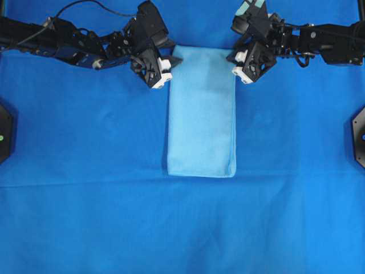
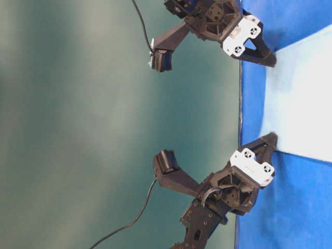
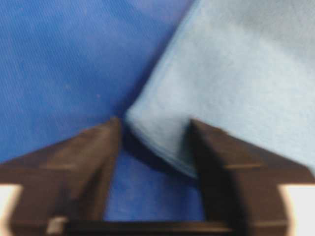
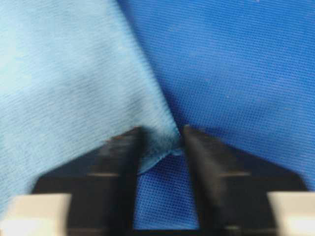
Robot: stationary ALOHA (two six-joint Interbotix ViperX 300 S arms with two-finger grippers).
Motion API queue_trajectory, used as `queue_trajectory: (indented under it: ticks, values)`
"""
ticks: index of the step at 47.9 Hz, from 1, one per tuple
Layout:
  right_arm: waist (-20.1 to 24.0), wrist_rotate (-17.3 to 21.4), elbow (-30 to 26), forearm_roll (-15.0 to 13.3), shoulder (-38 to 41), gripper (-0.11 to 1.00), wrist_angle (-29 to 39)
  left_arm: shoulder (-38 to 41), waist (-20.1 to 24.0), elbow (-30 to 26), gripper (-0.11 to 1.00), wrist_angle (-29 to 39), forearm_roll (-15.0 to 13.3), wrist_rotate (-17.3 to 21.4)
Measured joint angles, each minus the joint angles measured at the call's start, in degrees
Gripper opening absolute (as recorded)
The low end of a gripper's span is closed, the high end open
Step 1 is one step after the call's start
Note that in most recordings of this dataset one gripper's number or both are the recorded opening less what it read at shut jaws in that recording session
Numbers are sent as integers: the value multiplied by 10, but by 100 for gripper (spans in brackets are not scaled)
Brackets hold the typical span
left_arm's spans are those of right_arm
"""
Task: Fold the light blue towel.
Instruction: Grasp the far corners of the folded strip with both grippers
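The light blue towel (image 1: pixel 202 111) lies flat on the table as a long narrow rectangle, folded lengthwise, running from the far side toward the near side. My left gripper (image 1: pixel 172 61) is at its far left corner. In the left wrist view the gripper (image 3: pixel 155 123) is open, with the towel corner (image 3: pixel 162 132) between the tips. My right gripper (image 1: pixel 232 58) is at the far right corner. In the right wrist view this gripper (image 4: pixel 162 130) stands open with a narrower gap, and the towel's corner tip (image 4: pixel 157 147) sits between the fingers. The towel also shows in the table-level view (image 2: pixel 301 93).
The deep royal-blue table covering (image 1: pixel 85 142) lies under everything. Black mounts sit at the left edge (image 1: pixel 4 131) and the right edge (image 1: pixel 359 134). Both arms reach in from the left and right edges, near the far end.
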Motion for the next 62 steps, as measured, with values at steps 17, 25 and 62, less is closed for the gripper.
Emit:
queue_trajectory:
  ticks: [17, 25, 62]
  values:
    - [-1, 0, 2, 0, 0, 5, 1, 0, -1, 0, 2, 1, 2, 47]
    - [-3, -1, 2, -1, -14, 5, 20, -15, -1, -1, 2, 4, 2, 62]
    - [-11, 8, 1, -23, -129, 5, 80, -108, 16, -2, 2, 36, 2, 96]
